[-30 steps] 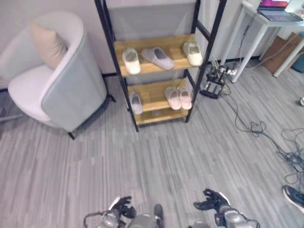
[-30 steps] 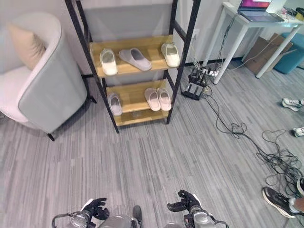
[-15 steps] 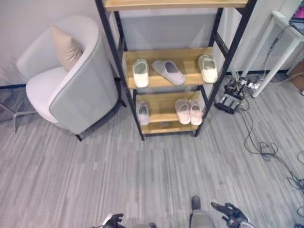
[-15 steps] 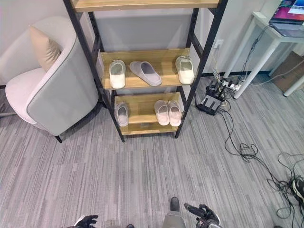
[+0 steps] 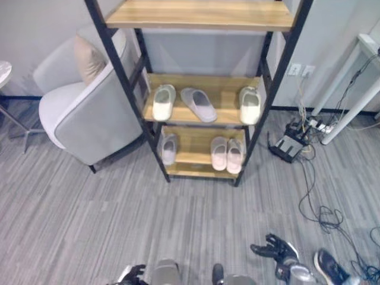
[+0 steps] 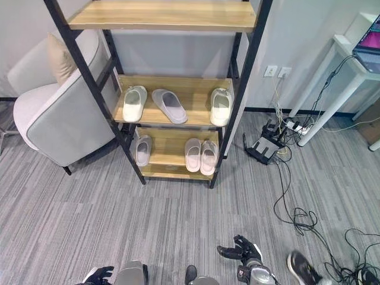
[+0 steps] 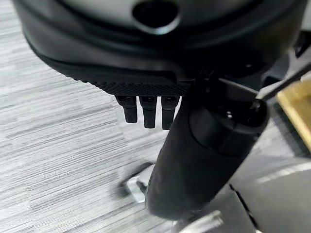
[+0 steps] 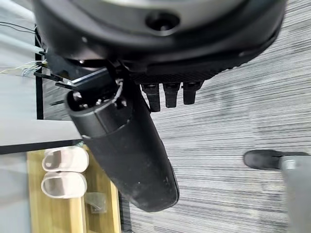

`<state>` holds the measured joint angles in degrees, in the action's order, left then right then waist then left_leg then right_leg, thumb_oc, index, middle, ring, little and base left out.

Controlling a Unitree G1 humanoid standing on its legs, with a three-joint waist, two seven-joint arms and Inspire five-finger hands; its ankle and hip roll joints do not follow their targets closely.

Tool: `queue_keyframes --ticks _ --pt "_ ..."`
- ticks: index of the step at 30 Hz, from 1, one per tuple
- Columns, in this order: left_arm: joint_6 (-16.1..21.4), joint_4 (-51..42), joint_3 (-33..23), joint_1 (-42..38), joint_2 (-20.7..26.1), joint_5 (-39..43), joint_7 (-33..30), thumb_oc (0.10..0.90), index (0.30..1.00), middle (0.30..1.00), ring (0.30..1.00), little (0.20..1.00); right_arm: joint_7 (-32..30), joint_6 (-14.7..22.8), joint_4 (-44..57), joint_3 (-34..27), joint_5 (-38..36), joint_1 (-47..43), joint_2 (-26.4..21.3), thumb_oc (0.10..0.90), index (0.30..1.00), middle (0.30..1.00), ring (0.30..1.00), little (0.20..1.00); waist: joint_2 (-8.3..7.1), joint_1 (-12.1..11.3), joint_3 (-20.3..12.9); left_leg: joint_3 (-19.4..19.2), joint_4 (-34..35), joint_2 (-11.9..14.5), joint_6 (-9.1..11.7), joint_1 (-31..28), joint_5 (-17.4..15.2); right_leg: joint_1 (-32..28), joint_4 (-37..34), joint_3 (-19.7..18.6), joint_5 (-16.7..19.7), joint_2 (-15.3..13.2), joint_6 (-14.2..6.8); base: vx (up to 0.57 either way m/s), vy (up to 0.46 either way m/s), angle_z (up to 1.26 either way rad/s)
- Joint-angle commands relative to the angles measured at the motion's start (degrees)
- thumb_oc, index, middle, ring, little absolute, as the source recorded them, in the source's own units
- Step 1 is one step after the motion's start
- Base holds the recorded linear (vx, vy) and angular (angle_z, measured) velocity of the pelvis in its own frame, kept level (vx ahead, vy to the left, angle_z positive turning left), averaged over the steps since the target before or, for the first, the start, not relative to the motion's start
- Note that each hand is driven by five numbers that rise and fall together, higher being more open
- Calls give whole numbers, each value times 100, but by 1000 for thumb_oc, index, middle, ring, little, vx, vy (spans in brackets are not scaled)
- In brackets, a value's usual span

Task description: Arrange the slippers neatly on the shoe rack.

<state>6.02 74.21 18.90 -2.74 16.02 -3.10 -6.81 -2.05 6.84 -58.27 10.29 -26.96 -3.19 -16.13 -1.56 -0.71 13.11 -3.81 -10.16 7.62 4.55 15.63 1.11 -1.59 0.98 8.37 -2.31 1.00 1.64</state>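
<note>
Shoe rack point(image 5: 279, 65), at 12 o'clock, well away from the robot. Middle shelf: cream slipper point(image 5: 163, 102), skewed grey slipper point(image 5: 198, 104), cream slipper apart at the right end point(image 5: 250, 104). Lower shelf: lone grey slipper point(image 5: 168, 148); pink pair point(image 5: 227, 155) together. Right hand point(image 5: 274, 249) at 5 o'clock and left hand point(image 5: 132, 274) at 7 o'clock: fingers relaxed, holding nothing. Step: approach. Next move likely calls for closing in and pairing the mates.

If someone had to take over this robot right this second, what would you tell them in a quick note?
Both hands empty and open, low in front: left hand, right hand.
Shoe rack stands ahead, out of reach.
Middle shelf: cream slipper, askew grey slipper, cream slipper.
Bottom shelf: lone grey slipper, neat pink pair.
Done: pink pair.
Left: pair up the cream and grey ones.
</note>
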Motion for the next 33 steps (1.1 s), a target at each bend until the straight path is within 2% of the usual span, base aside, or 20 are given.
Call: queue_keyframes --ticks 1,3,4,6,7,9,10,11,12,13,14,15,16,20,21,25,33 --pt "187 -107 176 -264 -425 -27 37 800 900 900 900 900 -30 269 250 -55 167 -21 -344 800 900 900 900 900 308 -232 77 200 926 -203 -43 12 504 -487 372 -427 -784 -414 -573 368 100 14" --pt "177 -35 161 -249 -419 -47 55 800 900 900 900 900 -30 256 239 5 261 -54 -321 800 900 900 900 900 295 -304 63 129 1077 -307 -53 107 516 -667 316 -461 -838 -385 -579 340 123 5" --pt "138 223 14 -81 -461 -88 96 800 900 900 900 900 82 219 230 123 427 -41 -242 800 900 900 900 900 326 -391 -71 303 1125 -344 -98 -35 586 -797 344 -605 -941 -310 -635 399 219 -25" --pt "110 309 -29 -46 -472 -174 101 800 900 900 900 900 101 221 259 127 480 -38 -201 800 900 900 900 900 306 -384 -107 345 942 -392 -114 18 636 -835 367 -627 -952 -367 -662 424 276 -57" --pt "98 379 -32 -8 -383 -350 51 800 900 900 900 900 165 176 341 135 456 -42 -79 800 900 900 900 900 140 -455 -224 335 419 -538 -249 114 395 -860 509 -823 -936 -610 -821 350 256 -57" --pt "98 378 -31 -6 -380 -350 52 800 900 900 900 900 165 176 342 135 456 -40 -76 800 900 900 900 900 132 -463 -230 325 404 -541 -252 123 383 -851 516 -831 -943 -617 -824 224 173 -39" --pt "87 372 -24 -14 -328 -425 30 800 900 900 900 900 189 155 368 154 480 -53 -23 800 900 900 900 900 90 -469 -247 251 246 -592 -327 103 220 -747 777 -850 -871 -716 -901 207 251 -29" --pt "95 295 -64 -47 -266 -364 9 800 900 900 900 900 225 140 313 206 557 -155 23 800 900 900 900 900 85 -516 -193 80 -7 -629 -483 -2 -71 -364 1665 -810 -390 -968 -1104 286 333 -31" --pt "98 228 -105 -72 -225 -289 2 800 900 900 900 900 222 133 308 226 575 -174 47 800 900 900 900 900 103 -516 -177 70 -66 -664 -545 -105 -192 -226 2045 -757 -215 -1041 -1122 192 245 -38" --pt "97 226 -106 -72 -223 -288 2 800 900 900 900 900 222 133 308 226 575 -176 48 800 900 900 900 900 98 -520 -173 63 -74 -667 -547 -105 -199 -220 2060 -765 -225 -1046 -1125 220 240 -51" --pt "97 142 -129 -110 -169 -238 -26 800 900 900 900 900 225 108 272 210 575 -173 80 800 900 900 900 900 135 -479 -121 98 -111 -784 -685 -362 -371 107 2775 -812 190 -1088 -1100 140 159 -50" --pt "97 142 -128 -110 -169 -238 -26 800 900 900 900 900 225 108 272 210 575 -173 80 800 900 900 900 900 134 -480 -121 97 -111 -784 -685 -363 -371 107 2777 -814 189 -1088 -1100 291 300 1" --pt "92 87 -114 -165 -126 -217 -74 800 900 900 900 900 194 129 251 190 555 -130 81 800 900 900 900 900 190 -393 -77 159 -69 -891 -786 -661 -518 418 3052 -719 358 -1100 -997 206 175 19" --pt "127 -9 -102 -219 -81 -173 -115 800 900 900 900 900 198 133 140 198 556 -70 73 800 900 900 900 900 212 -264 -24 301 -6 -966 -812 -929 -626 676 2724 -567 214 -1068 -948 212 92 13" --pt "171 -54 66 -273 -69 -295 -88 800 900 900 900 900 197 132 -37 153 507 -19 70 800 900 900 900 900 170 -154 18 408 -95 -1046 -792 -993 -717 692 2234 -566 1 -964 -974 172 10 28" --pt "185 -51 147 -280 -98 -429 -98 800 900 900 900 900 205 127 -122 125 540 11 63 800 900 900 900 900 148 -151 17 422 -140 -1087 -800 -993 -780 565 2054 -599 38 -952 -1052 86 -9 37" --pt "198 67 95 -130 -322 -405 -6 800 900 900 900 900 175 169 -329 123 805 97 -11 800 900 900 900 900 151 -245 -192 391 46 -1045 -684 -1082 -755 139 1260 -534 -322 -863 -1021 50 -41 -15"
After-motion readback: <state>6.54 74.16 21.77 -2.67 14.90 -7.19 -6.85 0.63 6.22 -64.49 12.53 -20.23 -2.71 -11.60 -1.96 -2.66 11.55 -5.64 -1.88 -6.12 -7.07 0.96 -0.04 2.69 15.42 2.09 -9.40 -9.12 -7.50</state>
